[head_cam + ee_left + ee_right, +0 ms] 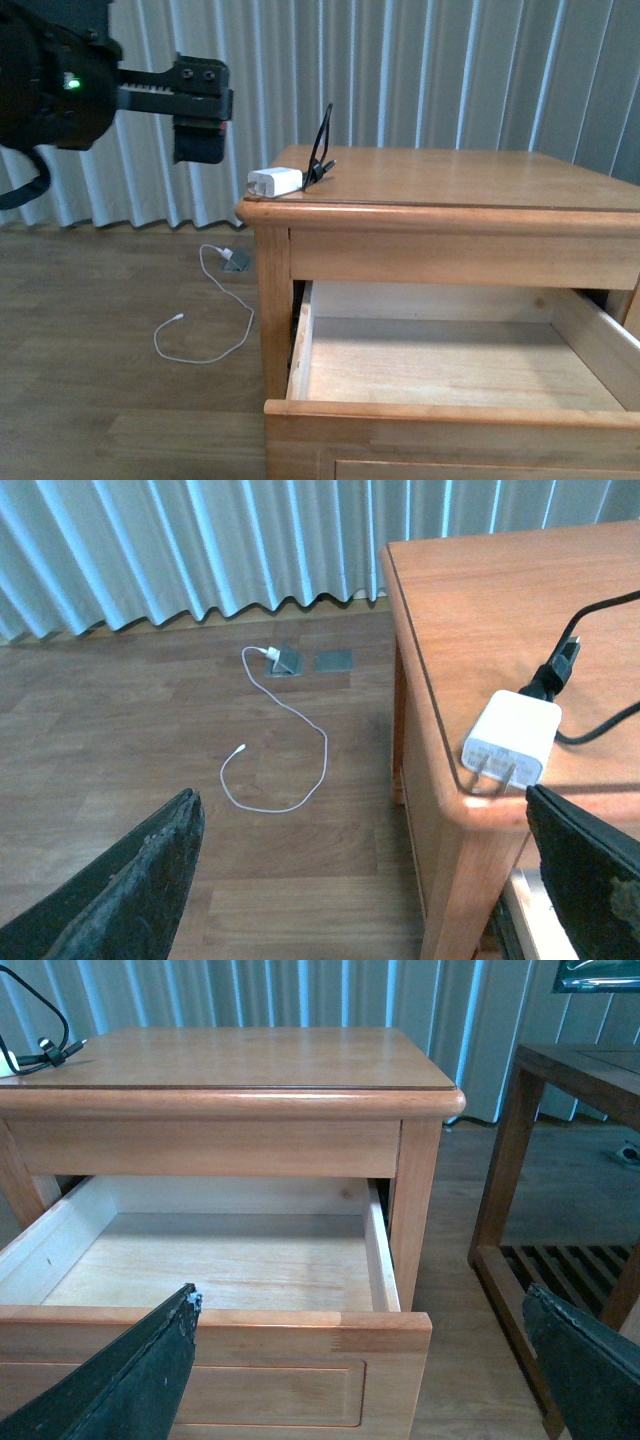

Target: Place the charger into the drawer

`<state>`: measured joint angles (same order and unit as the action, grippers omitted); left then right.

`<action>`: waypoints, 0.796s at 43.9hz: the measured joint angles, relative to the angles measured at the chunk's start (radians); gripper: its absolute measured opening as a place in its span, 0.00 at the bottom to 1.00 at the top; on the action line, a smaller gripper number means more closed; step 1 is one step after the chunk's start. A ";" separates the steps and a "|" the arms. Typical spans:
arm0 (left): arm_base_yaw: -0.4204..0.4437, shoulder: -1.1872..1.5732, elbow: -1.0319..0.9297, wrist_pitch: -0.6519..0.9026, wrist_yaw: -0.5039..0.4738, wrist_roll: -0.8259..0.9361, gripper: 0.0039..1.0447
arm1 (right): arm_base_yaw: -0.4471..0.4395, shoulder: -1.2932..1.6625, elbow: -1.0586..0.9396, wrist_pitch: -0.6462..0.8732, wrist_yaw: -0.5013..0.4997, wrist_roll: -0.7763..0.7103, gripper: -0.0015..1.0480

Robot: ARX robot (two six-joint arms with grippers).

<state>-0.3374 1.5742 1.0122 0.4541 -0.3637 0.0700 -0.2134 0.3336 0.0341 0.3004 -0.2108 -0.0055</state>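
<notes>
Charger [275, 182] situation, left to right: left gripper [205, 108] hangs in the air beside the cabinet [470, 180], fingers spread wide and empty. A thin white cable [205, 330] lies on the floor below it. The charger sits on the cabinet top's front left corner, black cord looped up behind it. The drawer [450, 415] underneath is pulled out. The right gripper [360, 1295] faces the drawer, also gaping wide and empty.

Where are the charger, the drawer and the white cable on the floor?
charger [512, 735]: left wrist view, white block's top.
drawer [220, 1265]: right wrist view, bare inside floor.
white cable [325, 750]: left wrist view, curve of its loop.
</notes>
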 joint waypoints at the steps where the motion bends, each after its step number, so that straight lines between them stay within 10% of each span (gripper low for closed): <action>1: 0.000 0.014 0.013 0.000 0.003 0.001 0.94 | 0.000 0.000 0.000 0.000 0.000 0.000 0.92; 35: -0.018 0.512 0.488 -0.053 0.197 -0.048 0.94 | 0.000 0.000 0.000 0.000 0.000 0.000 0.92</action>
<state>-0.3553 2.0861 1.5005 0.4007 -0.1669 0.0219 -0.2134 0.3336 0.0341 0.3004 -0.2108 -0.0055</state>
